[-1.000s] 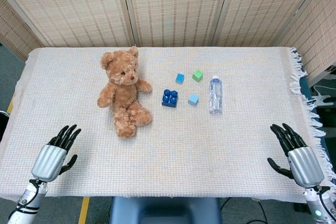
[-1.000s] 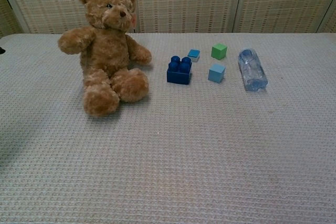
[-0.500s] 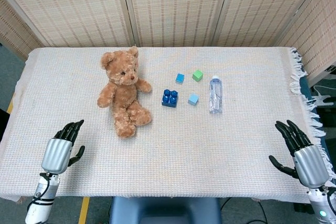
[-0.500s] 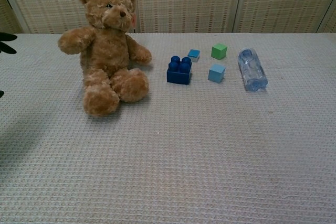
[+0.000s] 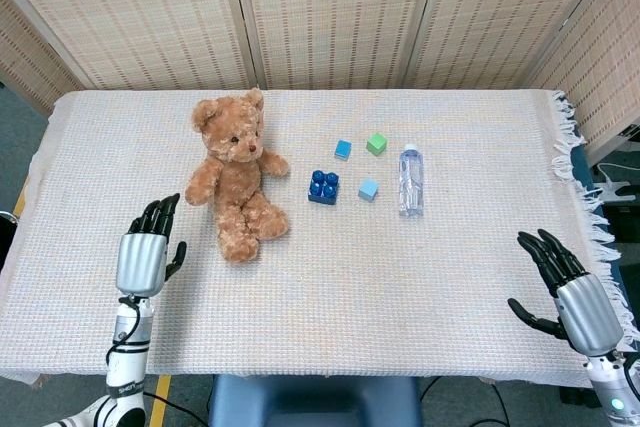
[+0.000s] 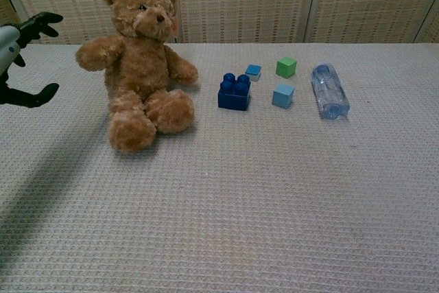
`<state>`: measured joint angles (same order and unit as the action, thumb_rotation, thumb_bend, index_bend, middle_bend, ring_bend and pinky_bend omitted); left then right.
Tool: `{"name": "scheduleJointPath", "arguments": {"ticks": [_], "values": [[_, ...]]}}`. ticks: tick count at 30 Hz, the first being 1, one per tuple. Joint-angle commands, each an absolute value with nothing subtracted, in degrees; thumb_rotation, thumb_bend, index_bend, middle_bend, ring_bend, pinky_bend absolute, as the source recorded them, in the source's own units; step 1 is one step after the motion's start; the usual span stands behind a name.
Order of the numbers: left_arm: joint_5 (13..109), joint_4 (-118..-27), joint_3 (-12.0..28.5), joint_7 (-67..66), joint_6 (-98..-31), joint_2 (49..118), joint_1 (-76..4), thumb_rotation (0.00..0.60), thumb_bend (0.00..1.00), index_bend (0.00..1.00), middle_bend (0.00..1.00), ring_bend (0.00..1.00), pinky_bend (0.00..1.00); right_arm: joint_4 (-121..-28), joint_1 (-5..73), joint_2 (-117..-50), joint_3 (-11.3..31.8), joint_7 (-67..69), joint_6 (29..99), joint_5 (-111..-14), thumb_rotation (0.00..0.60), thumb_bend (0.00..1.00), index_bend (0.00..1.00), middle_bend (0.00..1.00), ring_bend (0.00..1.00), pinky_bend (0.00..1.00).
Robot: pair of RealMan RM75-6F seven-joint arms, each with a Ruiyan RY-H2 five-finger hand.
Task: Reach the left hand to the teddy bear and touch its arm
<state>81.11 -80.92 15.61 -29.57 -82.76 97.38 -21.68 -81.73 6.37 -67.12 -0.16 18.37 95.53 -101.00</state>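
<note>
A brown teddy bear [image 5: 235, 179] [image 6: 140, 66] sits upright on the white cloth. Its near arm [image 5: 202, 187] [image 6: 97, 53] sticks out toward my left side. My left hand [image 5: 147, 249] [image 6: 17, 53] hovers open, fingers spread, a short way left of that arm and apart from it. In the chest view its fingers and part of the hand's body show at the left edge. My right hand [image 5: 570, 292] stays open at the table's front right corner, far from the bear.
A dark blue studded brick [image 5: 323, 187] [image 6: 234, 92], two light blue cubes [image 5: 368, 189] [image 6: 282, 95], a green cube [image 5: 376, 144] [image 6: 286, 67] and a lying clear bottle [image 5: 410, 180] [image 6: 329, 91] sit right of the bear. Woven screens stand behind the table.
My left hand has risen and moved forward and right from the front left edge toward the bear's arm, entering the chest view. The right hand barely shifted.
</note>
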Motion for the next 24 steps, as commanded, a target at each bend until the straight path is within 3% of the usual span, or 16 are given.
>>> {"name": "scheduleJointPath", "arguments": {"ticks": [1,16,24], "values": [[77.1,-79.3,18.4,-33.2,-80.3,99.9,-24.5,0.6,0.38,0.02,0.13,0.14,0.37,-81.7,6.4,-67.1,-0.1,18.5,95.6,-100.9,0.6,0.13,0.0,0.07,0.0,0.18],[64.1,-74.0,25.7,-42.3,-77.7,107.4,-32.8,0.6,0.38,0.06,0.14,0.15,0.38,-82.4,7.2,-66.3,-1.2,18.6,93.2,-101.0,0.6,0.13,0.0,0.07,0.0,0.18],[63.4,-68.6,27.8,-39.7,-81.4,111.8,-35.9,0.6,0.37,0.18,0.26,0.24,0.42,-82.9,7.2,-65.9,-1.1,19.1,93.3,-100.5,0.6,0.13,0.0,0.07,0.0,0.18]]}}
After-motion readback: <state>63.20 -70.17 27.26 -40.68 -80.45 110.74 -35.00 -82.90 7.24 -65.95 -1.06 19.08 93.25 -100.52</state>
